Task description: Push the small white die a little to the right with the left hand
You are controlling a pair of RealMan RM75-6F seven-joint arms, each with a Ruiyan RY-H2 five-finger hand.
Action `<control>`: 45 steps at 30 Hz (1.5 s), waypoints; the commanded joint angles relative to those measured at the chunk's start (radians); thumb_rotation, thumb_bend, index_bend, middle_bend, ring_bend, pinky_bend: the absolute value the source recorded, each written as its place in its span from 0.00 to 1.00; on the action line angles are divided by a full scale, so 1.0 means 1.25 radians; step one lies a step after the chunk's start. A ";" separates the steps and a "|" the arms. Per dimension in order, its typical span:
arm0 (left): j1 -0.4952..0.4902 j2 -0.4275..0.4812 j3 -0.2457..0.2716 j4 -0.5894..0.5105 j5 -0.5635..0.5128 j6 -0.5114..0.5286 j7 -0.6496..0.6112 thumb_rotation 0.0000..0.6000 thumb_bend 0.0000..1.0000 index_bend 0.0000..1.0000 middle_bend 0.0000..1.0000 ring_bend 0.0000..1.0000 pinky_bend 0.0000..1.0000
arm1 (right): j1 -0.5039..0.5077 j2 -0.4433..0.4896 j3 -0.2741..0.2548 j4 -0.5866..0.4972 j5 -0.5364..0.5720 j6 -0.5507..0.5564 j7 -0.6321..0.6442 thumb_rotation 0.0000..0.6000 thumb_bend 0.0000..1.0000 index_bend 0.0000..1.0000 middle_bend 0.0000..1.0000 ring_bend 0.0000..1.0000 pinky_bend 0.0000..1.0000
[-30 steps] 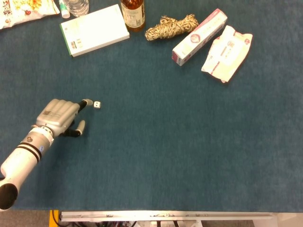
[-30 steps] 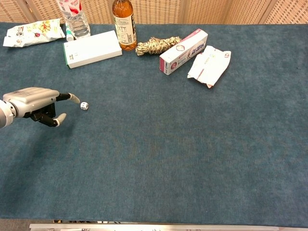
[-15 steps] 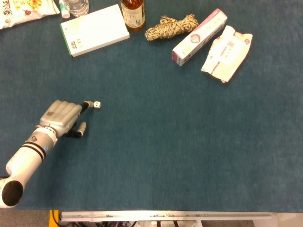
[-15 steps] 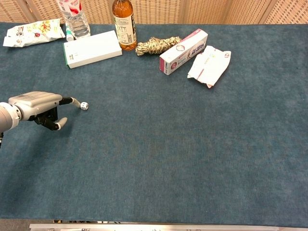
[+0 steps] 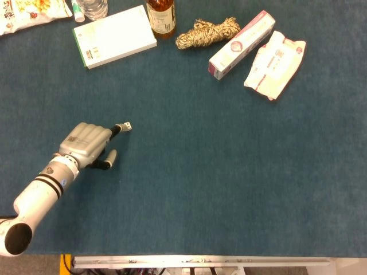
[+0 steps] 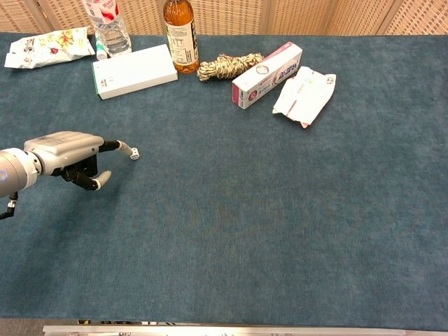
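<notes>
The small white die (image 5: 127, 126) lies on the blue table cloth at the left of the table, also seen in the chest view (image 6: 134, 152). My left hand (image 5: 87, 144) (image 6: 66, 152) sits just left of it, low over the cloth. Most of its fingers are curled in, and one outstretched fingertip (image 5: 118, 128) touches the die's left side. The hand holds nothing. My right hand shows in neither view.
Along the far edge lie a white box (image 5: 113, 36), a brown bottle (image 5: 160, 17), a twine bundle (image 5: 207, 32), a pink-and-white carton (image 5: 241, 43) and a white packet (image 5: 274, 63). A snack bag (image 5: 31, 11) and a clear bottle (image 5: 92, 8) stand at the far left.
My left hand has slid to the right, and the die has moved a short way right ahead of its outstretched finger.
</notes>
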 commanded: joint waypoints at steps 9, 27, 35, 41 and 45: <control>0.067 0.028 -0.008 -0.016 0.068 0.131 -0.044 0.90 0.55 0.08 0.97 0.90 0.98 | 0.007 0.000 0.002 -0.003 -0.004 -0.007 -0.005 1.00 0.29 0.30 0.32 0.20 0.17; 0.321 0.029 -0.012 0.115 0.320 0.550 -0.196 0.88 0.37 0.06 0.30 0.26 0.38 | 0.028 0.004 0.002 -0.034 -0.010 -0.034 -0.044 1.00 0.29 0.30 0.32 0.20 0.17; 0.388 0.057 -0.008 0.096 0.336 0.598 -0.207 0.95 0.36 0.08 0.26 0.22 0.33 | 0.042 0.005 0.002 -0.052 -0.014 -0.051 -0.067 1.00 0.29 0.29 0.32 0.20 0.17; 0.409 0.067 -0.006 0.085 0.352 0.590 -0.201 1.00 0.36 0.09 0.26 0.22 0.33 | 0.053 0.005 -0.003 -0.062 -0.025 -0.062 -0.079 1.00 0.29 0.29 0.32 0.20 0.17; 0.418 0.063 -0.015 0.088 0.366 0.593 -0.207 1.00 0.36 0.09 0.26 0.22 0.33 | 0.055 0.005 -0.006 -0.069 -0.032 -0.061 -0.087 1.00 0.29 0.29 0.32 0.20 0.17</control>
